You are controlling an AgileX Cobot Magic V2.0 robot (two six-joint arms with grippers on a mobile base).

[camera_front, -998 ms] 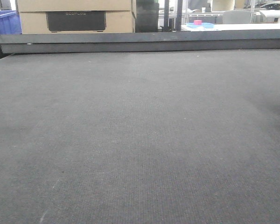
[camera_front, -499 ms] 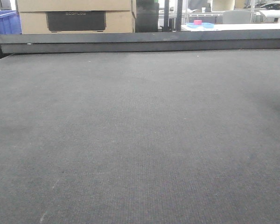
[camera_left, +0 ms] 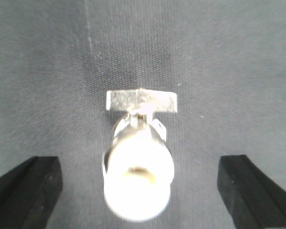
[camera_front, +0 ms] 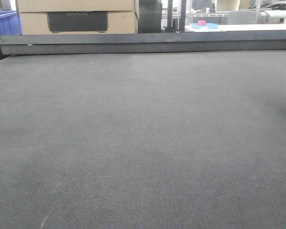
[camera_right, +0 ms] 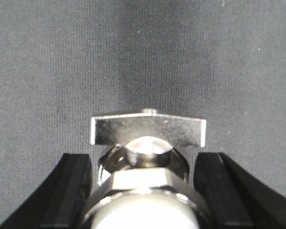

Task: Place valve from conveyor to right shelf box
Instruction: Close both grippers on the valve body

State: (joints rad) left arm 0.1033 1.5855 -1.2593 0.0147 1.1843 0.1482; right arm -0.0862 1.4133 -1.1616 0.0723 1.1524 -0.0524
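the conveyor [camera_front: 143,143] takes up nearly all of the front view, a flat dark grey woven belt that runs off the left, right and bottom of the frame. its far edge is closed by a dark rail [camera_front: 143,45] straight across the upper part of the picture. behind the rail, stacked cardboard boxes [camera_front: 76,16] stand at the upper left with a blue bin [camera_front: 5,23] in the corner beside them. at the upper right a small pink block [camera_front: 201,22] sits on a blue tray [camera_front: 207,26].

in the left wrist view a valve [camera_left: 138,176] lies on the belt at lower centre, glaring white and blurred. its flat handle [camera_left: 141,101] runs crosswise above it. the left jaws stand spread wide, their black tips in the lower left and lower right corners, well apart from the valve. bare belt shows on both sides and across the whole top of the frame.

in the right wrist view a valve [camera_right: 143,186] fills the lower centre, its handle [camera_right: 148,130] level across the middle. the right jaws are drawn in just beside its hex body, one on each side. i cannot tell whether they press on it. open belt fills the upper half. whether both views show one valve, i cannot say.
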